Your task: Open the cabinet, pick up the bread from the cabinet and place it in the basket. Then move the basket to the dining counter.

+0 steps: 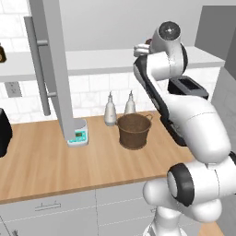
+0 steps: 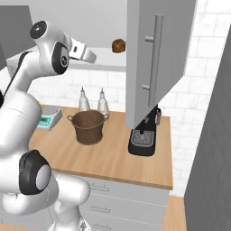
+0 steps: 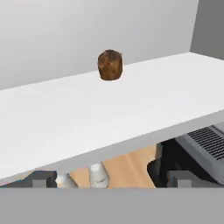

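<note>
Pale grey flat-fronted wall cabinet (image 2: 158,54) stands open, doors swung out w/ long bar handles. My two-finger gripper (image 2: 90,56) is raised at shelf height, fingers wide apart, nothing between them. Small round brown bread roll (image 3: 110,64) sits upright toward the back of the white shelf (image 3: 131,105), well apart from my fingertips. Dark brown bucket-shaped basket (image 1: 134,130) waits on the wood worktop (image 1: 41,161) below, beside two pale bottles (image 1: 119,109). Step in hand: reaching for bread. Next I'd push fwd over the shelf, straddle the roll, then close.
</note>
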